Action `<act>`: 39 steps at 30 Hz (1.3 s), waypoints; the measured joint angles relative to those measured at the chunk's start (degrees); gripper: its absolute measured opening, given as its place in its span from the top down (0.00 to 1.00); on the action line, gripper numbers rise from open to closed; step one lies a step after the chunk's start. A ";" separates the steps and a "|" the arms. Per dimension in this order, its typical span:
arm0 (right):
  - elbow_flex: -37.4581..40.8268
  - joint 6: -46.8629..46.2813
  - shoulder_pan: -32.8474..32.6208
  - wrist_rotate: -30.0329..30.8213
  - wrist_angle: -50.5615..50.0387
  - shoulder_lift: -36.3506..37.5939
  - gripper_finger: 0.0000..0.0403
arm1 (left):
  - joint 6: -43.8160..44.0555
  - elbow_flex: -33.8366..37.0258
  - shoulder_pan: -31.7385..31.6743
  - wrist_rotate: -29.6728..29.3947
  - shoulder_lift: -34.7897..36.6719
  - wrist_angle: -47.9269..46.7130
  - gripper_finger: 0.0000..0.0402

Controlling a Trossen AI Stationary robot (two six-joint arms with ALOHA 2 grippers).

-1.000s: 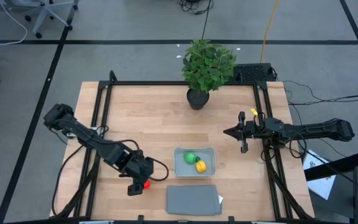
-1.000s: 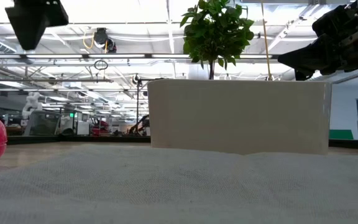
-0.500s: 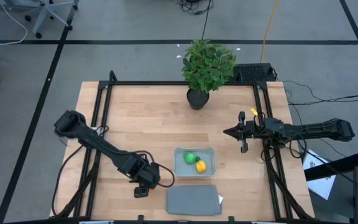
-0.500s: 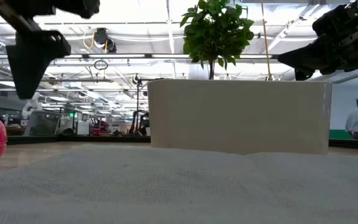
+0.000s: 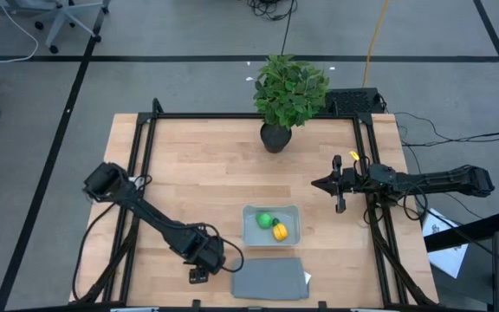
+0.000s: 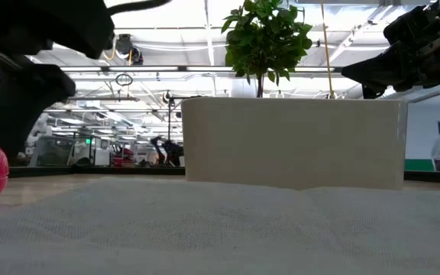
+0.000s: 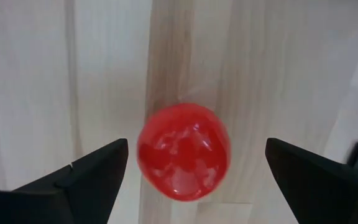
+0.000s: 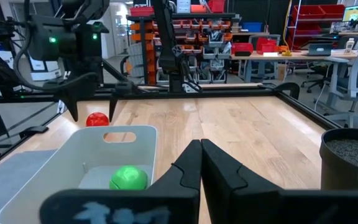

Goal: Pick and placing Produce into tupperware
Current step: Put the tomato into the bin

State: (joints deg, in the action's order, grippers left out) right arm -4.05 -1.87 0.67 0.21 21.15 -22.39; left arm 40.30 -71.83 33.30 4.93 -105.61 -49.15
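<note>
A: Starting at the left: left gripper (image 5: 198,275) sits low over the front of the table (image 5: 197,165), just left of the flat grey lid (image 5: 269,278). Fingers spread wide, nothing held. In the left wrist view the red fruit (image 7: 183,152) lies on the wood between the two fingers (image 7: 86,177), a clear gap on each side.

B: Red one visible from above?

A: No, the gripper covers it. Low view has it at the left edge on the table, right wrist view shows it under the spread fingers, beside the tub's corner.

B: Next, the tub.

A: Tupperware (image 5: 271,225) just behind the lid, front centre. Green fruit (image 5: 266,220) and yellow fruit (image 5: 279,231) are inside, touching or nearly so, can't tell which. Right wrist view shows the green one on the tub floor.

B: Behind that?

A: Potted plant (image 5: 289,94) at the back edge of the table, centre.

B: Right arm?

A: Right gripper (image 5: 321,184) hangs above the right side of the table, pointing toward the middle, well apart from the tub. Fingers pressed together, empty; right wrist view shows the tips meeting.
</note>
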 joint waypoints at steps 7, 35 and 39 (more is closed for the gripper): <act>0.00 -0.02 0.00 -0.02 0.08 -0.02 1.00 | 1.88 0.63 1.43 -2.59 -0.21 1.51 0.04; 0.00 -0.02 0.01 -0.02 0.22 -0.02 1.00 | 1.85 8.70 1.98 -6.51 0.07 9.51 0.06; 0.00 -0.04 0.00 0.00 0.22 -0.02 1.00 | 1.51 8.79 1.94 -6.52 0.07 9.44 0.14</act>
State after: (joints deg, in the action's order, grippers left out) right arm -4.05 -1.91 0.67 0.21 21.37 -22.41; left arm 41.81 -63.05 35.24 -1.58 -105.54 -39.71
